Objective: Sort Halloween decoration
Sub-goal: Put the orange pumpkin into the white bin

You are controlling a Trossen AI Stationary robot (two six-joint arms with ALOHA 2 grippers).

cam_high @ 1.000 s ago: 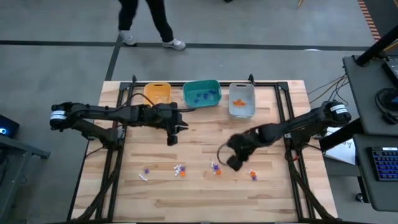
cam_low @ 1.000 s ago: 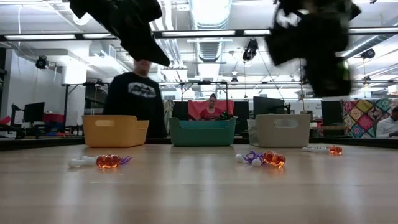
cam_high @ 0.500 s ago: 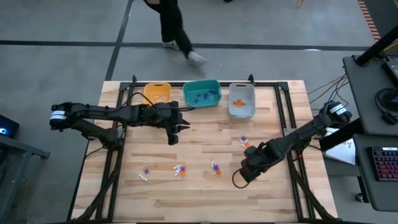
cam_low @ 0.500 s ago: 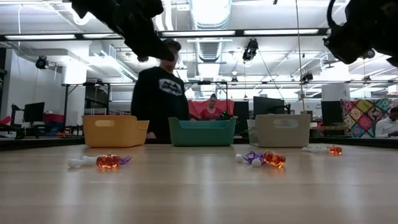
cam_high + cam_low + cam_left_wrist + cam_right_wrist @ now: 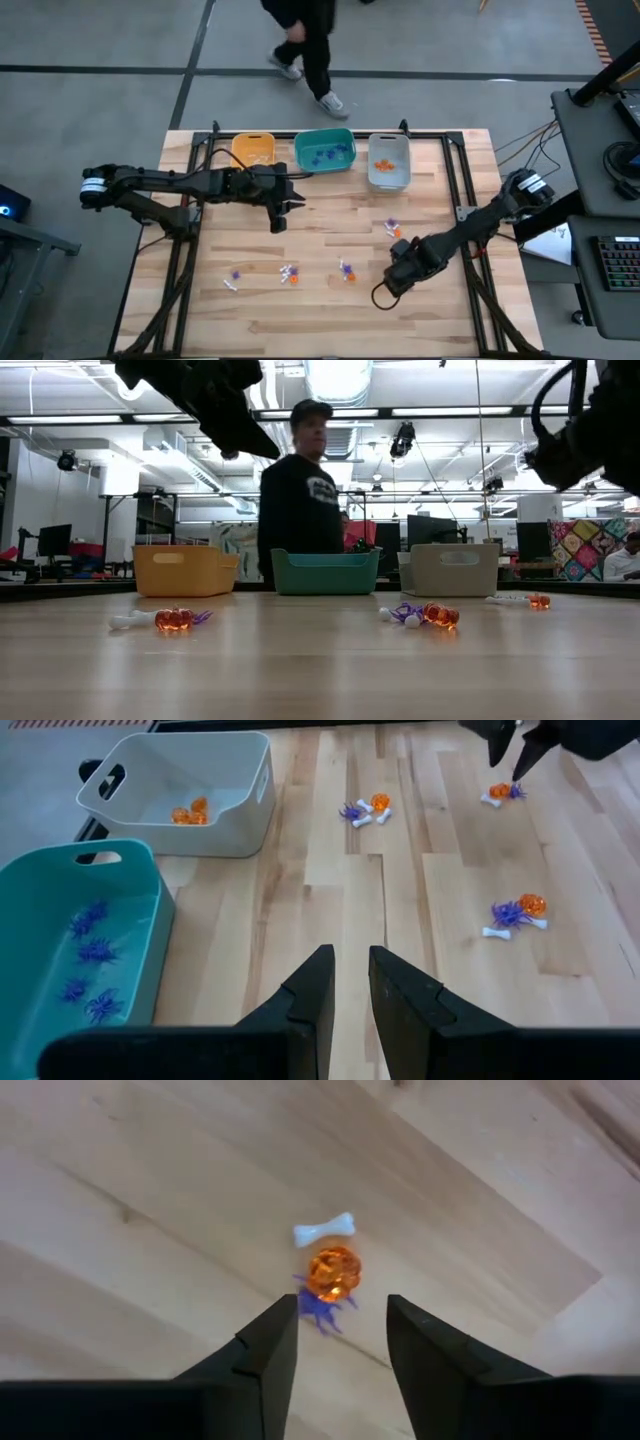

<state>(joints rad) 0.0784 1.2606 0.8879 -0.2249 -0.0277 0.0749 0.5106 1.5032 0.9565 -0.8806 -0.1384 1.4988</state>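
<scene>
Here the right gripper (image 5: 340, 1342) hangs low over the tabletop (image 5: 330, 310), jaws spread, nothing pinched — an orange trinket (image 5: 333, 1272), a white bone (image 5: 324, 1230) and a purple spider (image 5: 320, 1309) lie just ahead. The left gripper (image 5: 346, 982) hovers near the teal bin (image 5: 60, 940), jaws nearly together and empty. More trinkets lie scattered across the tabletop — some already in the bins.
</scene>
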